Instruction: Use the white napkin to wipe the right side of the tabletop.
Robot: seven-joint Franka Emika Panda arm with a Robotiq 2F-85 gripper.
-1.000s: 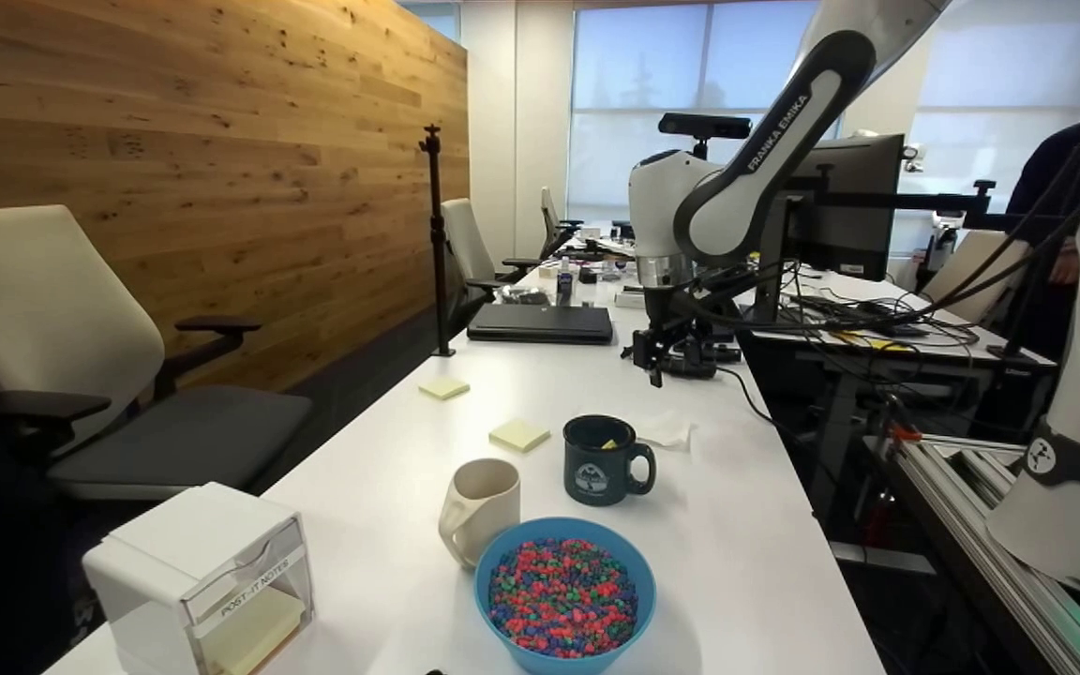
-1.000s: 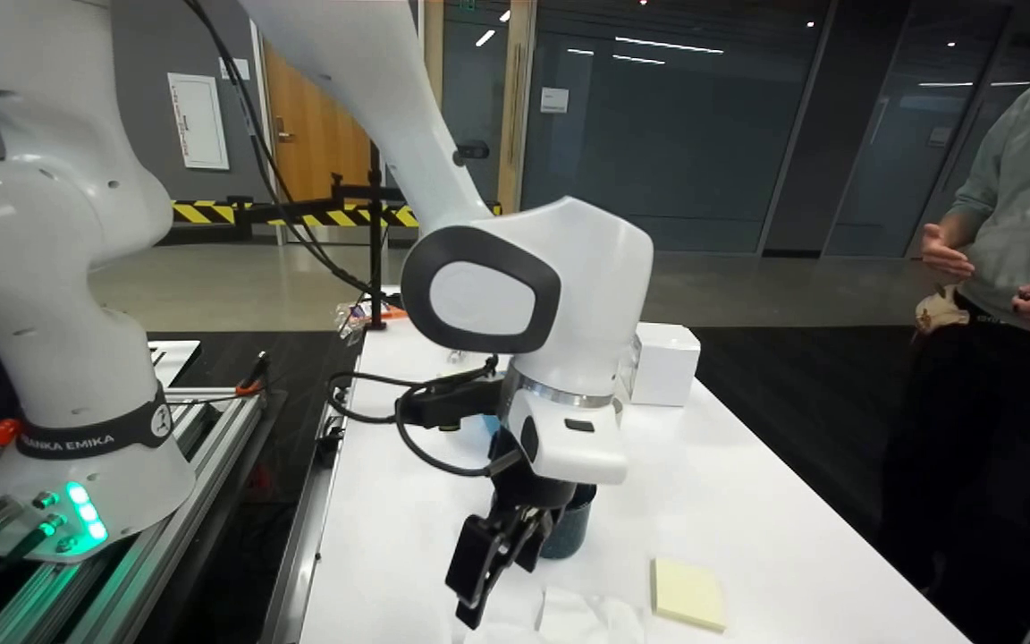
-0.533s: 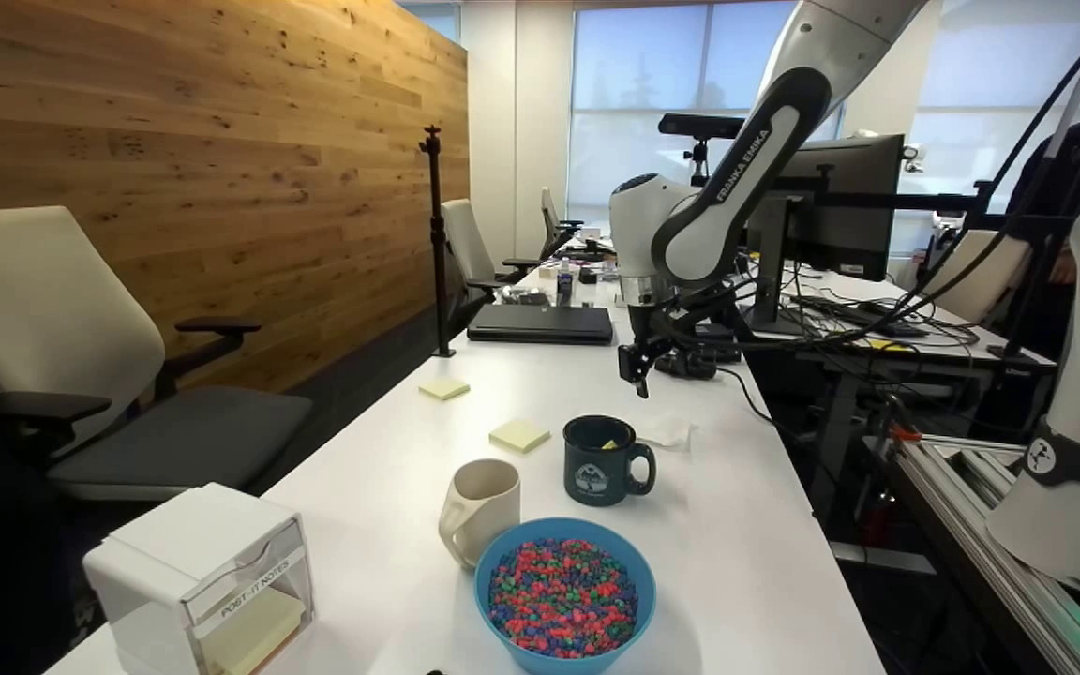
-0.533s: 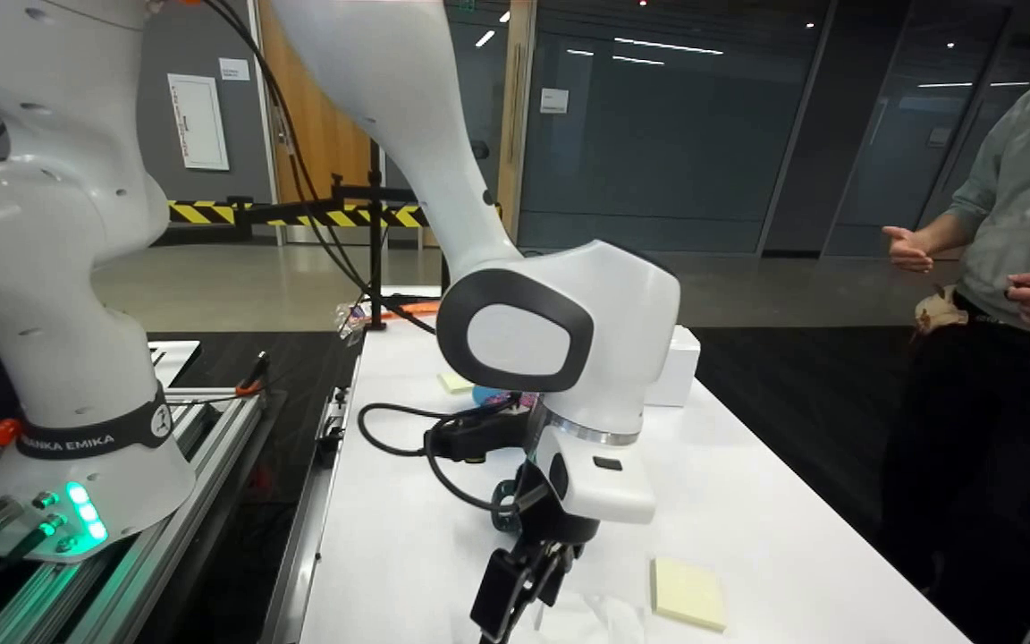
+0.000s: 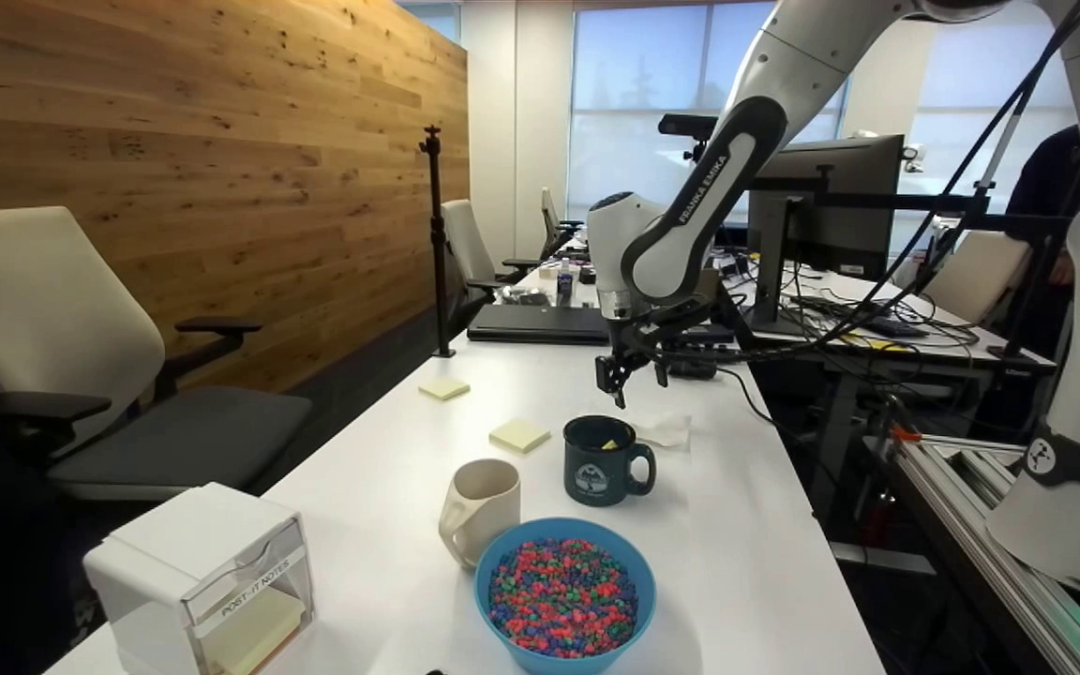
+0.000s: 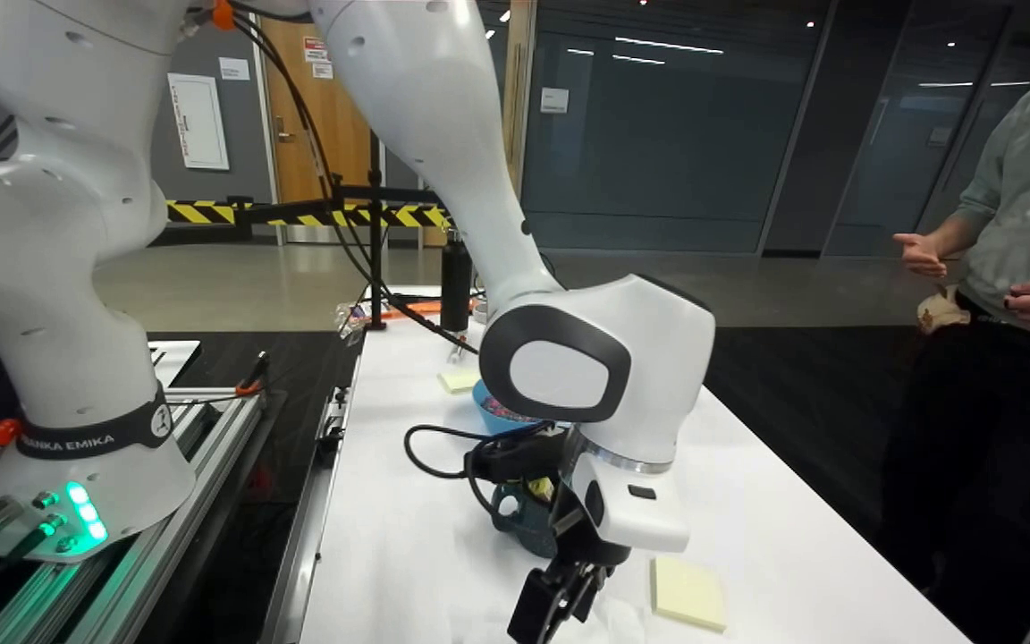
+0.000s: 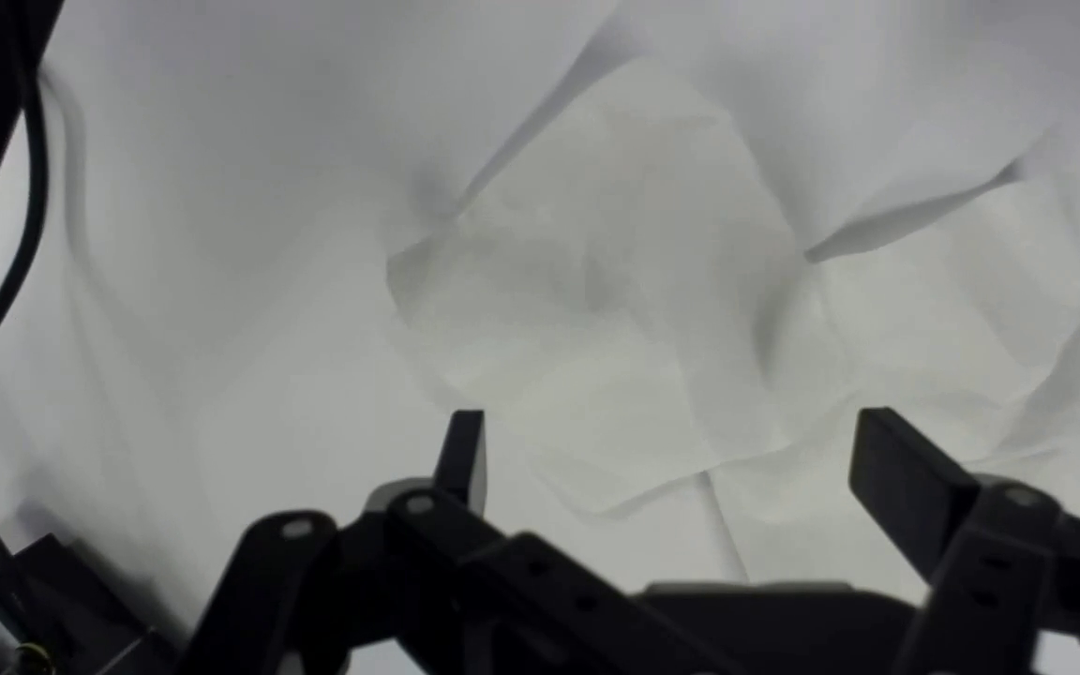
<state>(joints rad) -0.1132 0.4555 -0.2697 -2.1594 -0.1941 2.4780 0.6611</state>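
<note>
My end effector [image 7: 671,436], spread wide and empty, hangs above the white napkin [image 7: 615,347] near the dark mug [image 5: 596,473] — the grasp, then wiping the counter [image 5: 737,553], seem all ahead.

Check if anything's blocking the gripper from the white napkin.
Nothing visible is: in the wrist view, the open gripper faces the white napkin with nothing between them. In an exterior view, the dark mug stands near the napkin, but out of that path.
</note>
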